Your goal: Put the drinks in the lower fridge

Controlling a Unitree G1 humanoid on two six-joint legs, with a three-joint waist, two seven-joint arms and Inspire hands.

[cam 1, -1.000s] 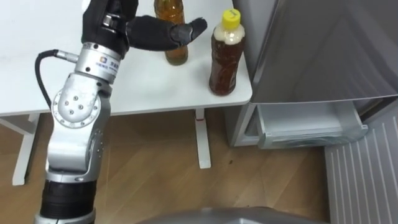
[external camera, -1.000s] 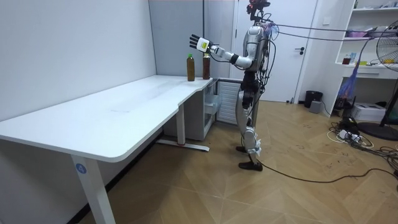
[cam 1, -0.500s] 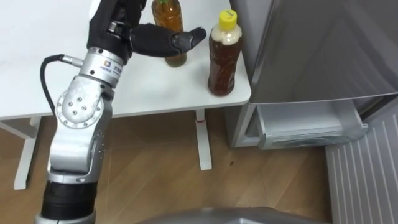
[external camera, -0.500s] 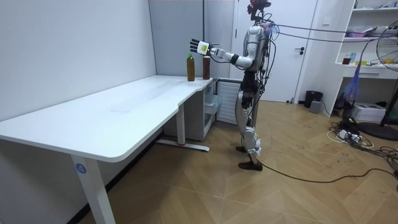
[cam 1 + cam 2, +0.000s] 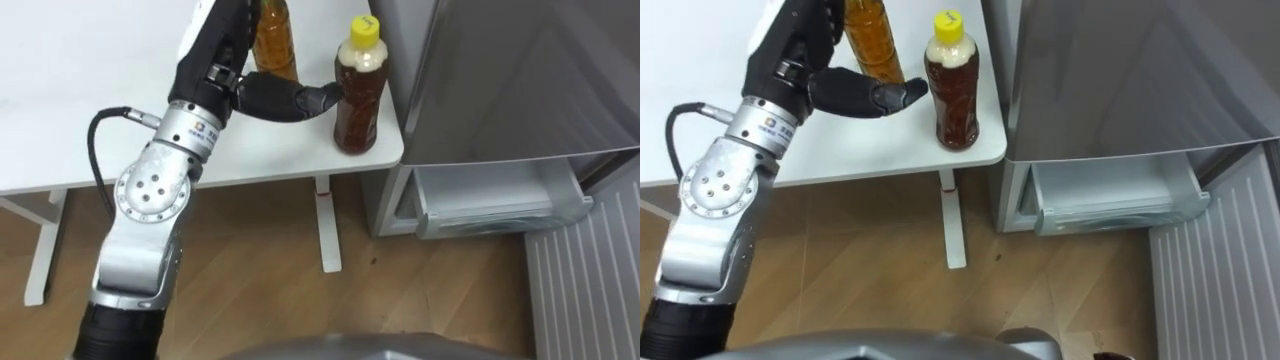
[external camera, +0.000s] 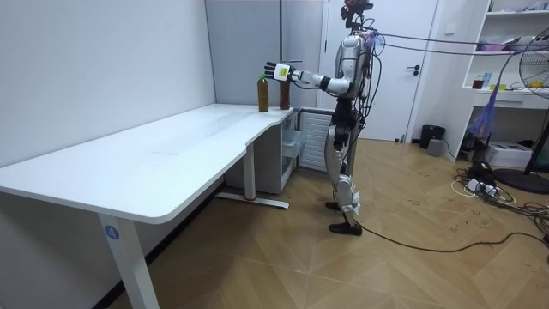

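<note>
Two drink bottles stand at the right end of the white table (image 5: 80, 120). One holds dark tea and has a yellow cap (image 5: 360, 95) (image 5: 952, 90). The other, amber bottle (image 5: 274, 42) (image 5: 868, 45) stands behind it to the left. My left hand (image 5: 215, 55) (image 5: 805, 45) is open in front of the amber bottle and partly hides it. Its thumb (image 5: 295, 100) stretches right to the side of the yellow-capped bottle. In the room view I stand at the table's far end with my left hand (image 6: 280, 71) out over both bottles (image 6: 262, 93).
The grey fridge (image 5: 500, 80) stands right beside the table's end. Its lower drawer (image 5: 490, 205) is pulled open, and a ribbed white panel (image 5: 590, 270) lies to its right. Wooden floor and the table leg (image 5: 327, 225) are below.
My left hand has moved right and down, back toward the table's near edge. Its thumb, which lay across the amber bottle, now reaches the yellow-capped bottle.
</note>
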